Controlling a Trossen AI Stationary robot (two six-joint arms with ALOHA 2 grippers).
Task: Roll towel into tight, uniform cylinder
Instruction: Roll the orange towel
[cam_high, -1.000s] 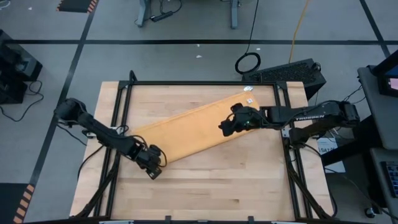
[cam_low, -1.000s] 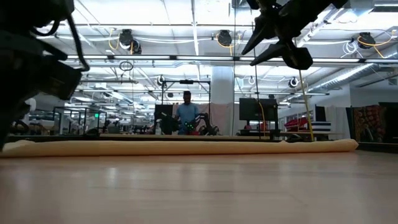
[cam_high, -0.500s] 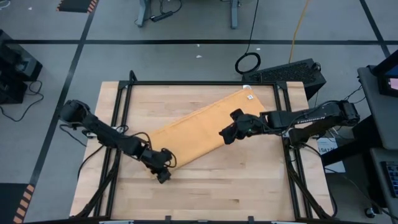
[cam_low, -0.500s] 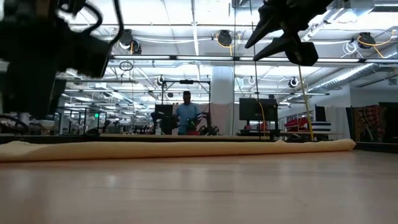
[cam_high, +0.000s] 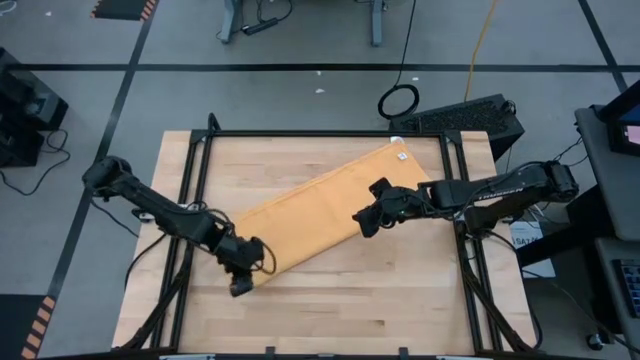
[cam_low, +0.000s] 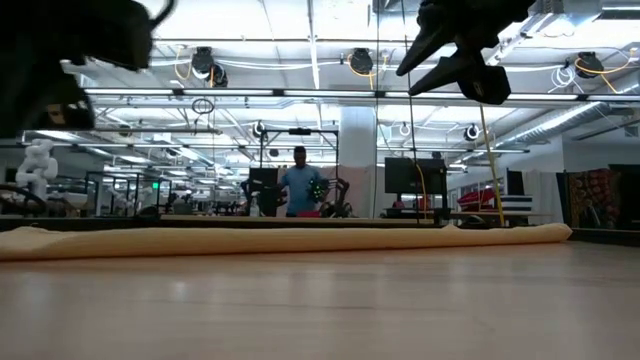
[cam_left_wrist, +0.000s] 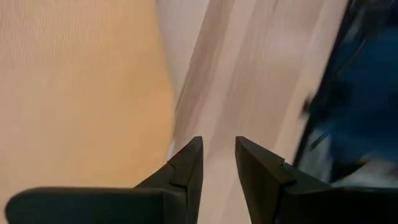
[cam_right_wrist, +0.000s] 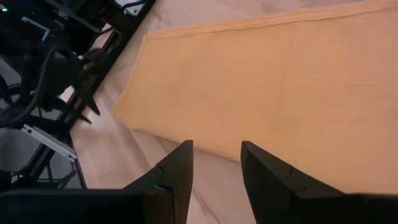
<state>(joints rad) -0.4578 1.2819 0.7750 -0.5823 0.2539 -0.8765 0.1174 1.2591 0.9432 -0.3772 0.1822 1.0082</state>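
Note:
The mustard-yellow towel (cam_high: 320, 205) lies flat and slantwise on the wooden table (cam_high: 330, 300), its small white label (cam_high: 399, 157) at the far right corner. From table height the towel (cam_low: 300, 238) shows as a low band. My left gripper (cam_high: 240, 285) hangs above the towel's near left end, its fingers (cam_left_wrist: 217, 149) slightly open over the bare wood beside the cloth edge (cam_left_wrist: 168, 93). My right gripper (cam_high: 362, 222) hovers over the towel's near long edge (cam_right_wrist: 186, 140), slightly open with nothing between its fingers.
A black metal frame (cam_high: 200, 180) borders the table on the left, far and right sides. Bare wood lies in front of the towel toward the near edge. Beyond the table a person (cam_low: 300, 185) stands far off in the room.
My left gripper has risen well clear of the table at the towel's near left end and rolled about its own axis. My right gripper has shifted a little toward the table's near edge. The towel stays flat.

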